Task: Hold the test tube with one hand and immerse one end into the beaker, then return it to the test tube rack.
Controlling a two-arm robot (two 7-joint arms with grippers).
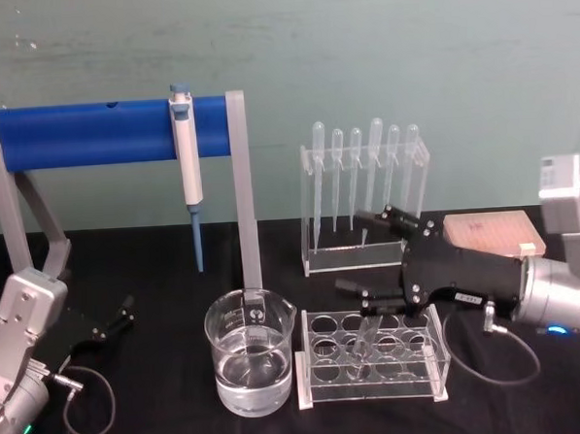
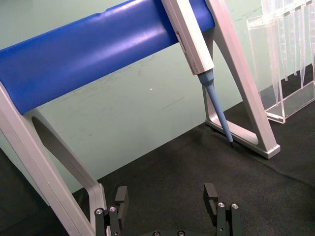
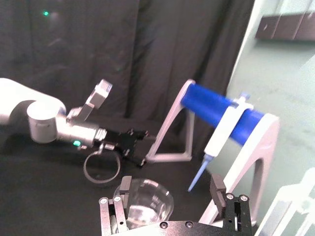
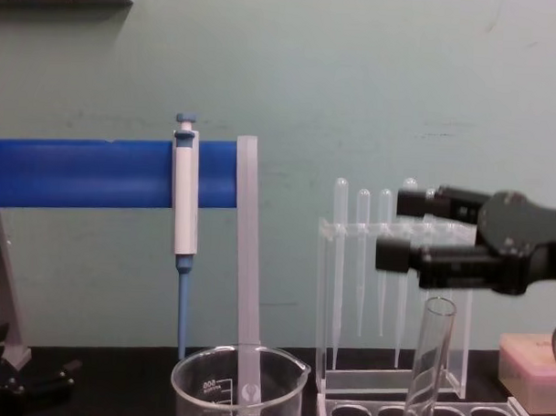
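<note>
The test tube (image 1: 366, 337) was still seated, leaning, in the clear rack (image 1: 370, 360) just below the spread-apart right tool (image 1: 372, 254), so grasping, dipping into the beaker (image 1: 251, 364) and returning remained undone, while the left tool (image 1: 130, 311) was parked far off, likewise spread.

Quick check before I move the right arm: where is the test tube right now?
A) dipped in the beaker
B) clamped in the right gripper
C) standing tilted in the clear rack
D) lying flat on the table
C: the test tube leans in a hole of the clear rack, while the open right gripper hovers above it, not touching.
</note>
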